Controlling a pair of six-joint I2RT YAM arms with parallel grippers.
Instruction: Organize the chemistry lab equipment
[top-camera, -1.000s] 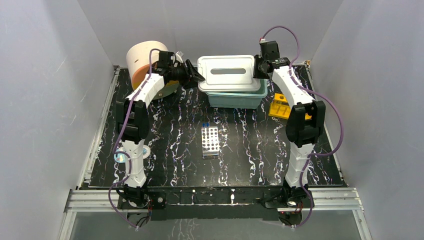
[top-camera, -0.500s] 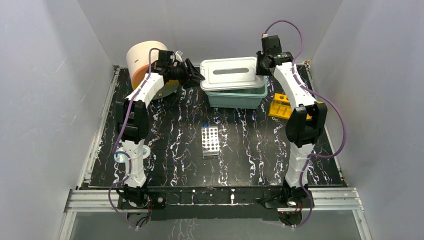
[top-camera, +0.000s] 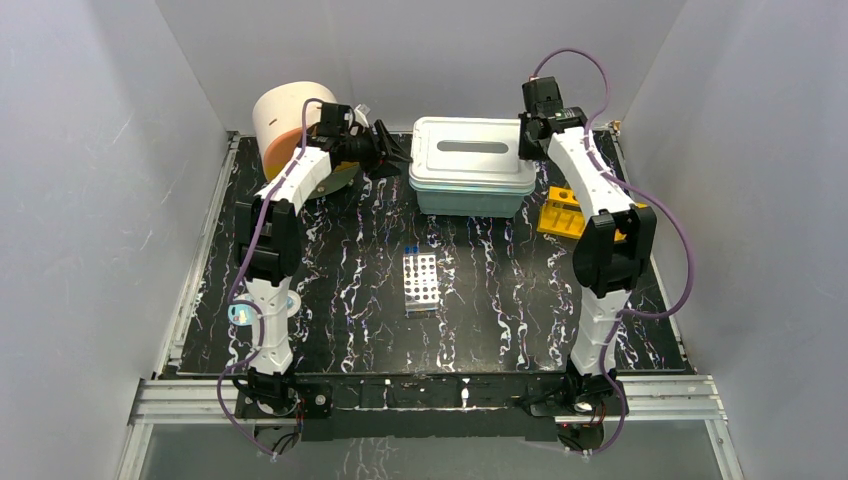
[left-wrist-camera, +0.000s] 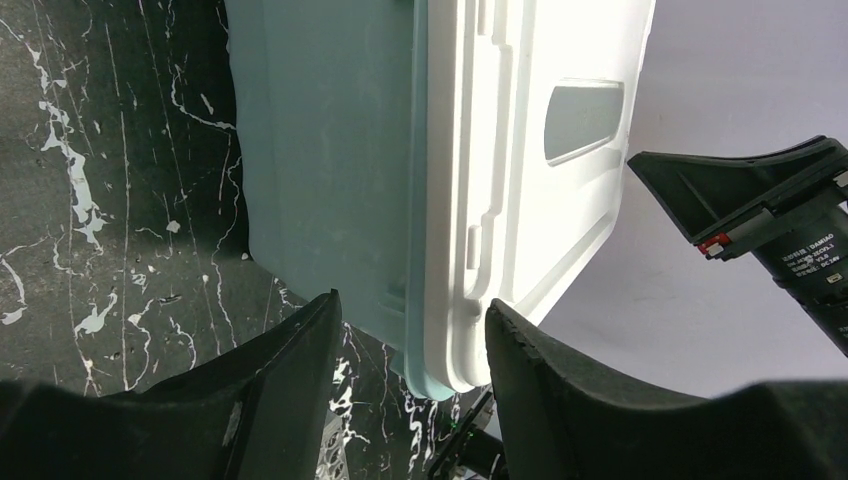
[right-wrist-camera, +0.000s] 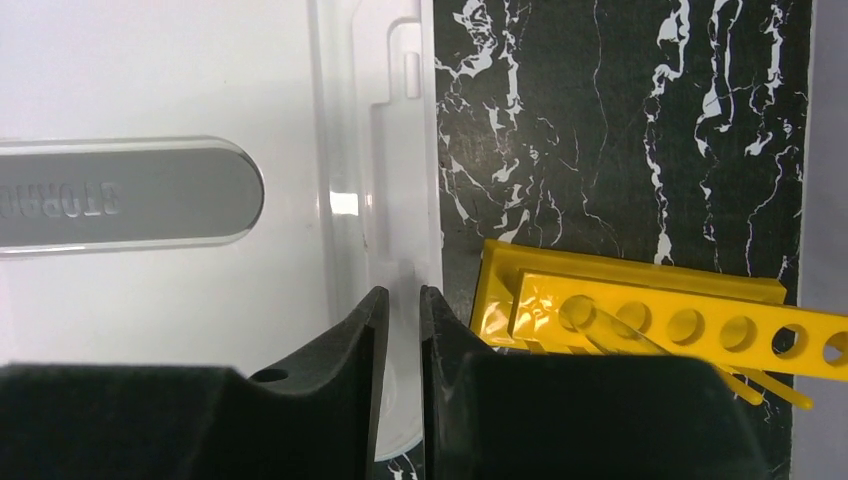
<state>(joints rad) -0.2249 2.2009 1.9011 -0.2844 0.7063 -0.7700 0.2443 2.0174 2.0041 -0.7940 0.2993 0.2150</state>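
Observation:
A white lid (top-camera: 470, 150) lies flat on the teal bin (top-camera: 468, 198) at the back centre. My right gripper (top-camera: 527, 140) stands over the lid's right rim; in the right wrist view its jaws (right-wrist-camera: 403, 300) are nearly together with that rim of the lid (right-wrist-camera: 150, 80) between them. My left gripper (top-camera: 398, 152) is at the bin's left end, open; its jaws (left-wrist-camera: 412, 335) straddle the lid corner (left-wrist-camera: 520, 150) and bin wall (left-wrist-camera: 330, 150) without touching. The clear well plate (top-camera: 420, 283) lies mid-table. A thin clear tube (right-wrist-camera: 610, 335) rests in the yellow rack (right-wrist-camera: 650, 310).
The cream-and-orange drum (top-camera: 280, 118) stands behind my left arm at the back left. The yellow rack (top-camera: 560, 213) sits right of the bin, beside my right arm. A small blue-footed item (top-camera: 240, 314) shows near the left arm's base, partly hidden.
The lid, first raised and offset left, has shifted right and settled flat on the bin. My right gripper moved with it and narrowed. My left gripper stayed at the bin's left end.

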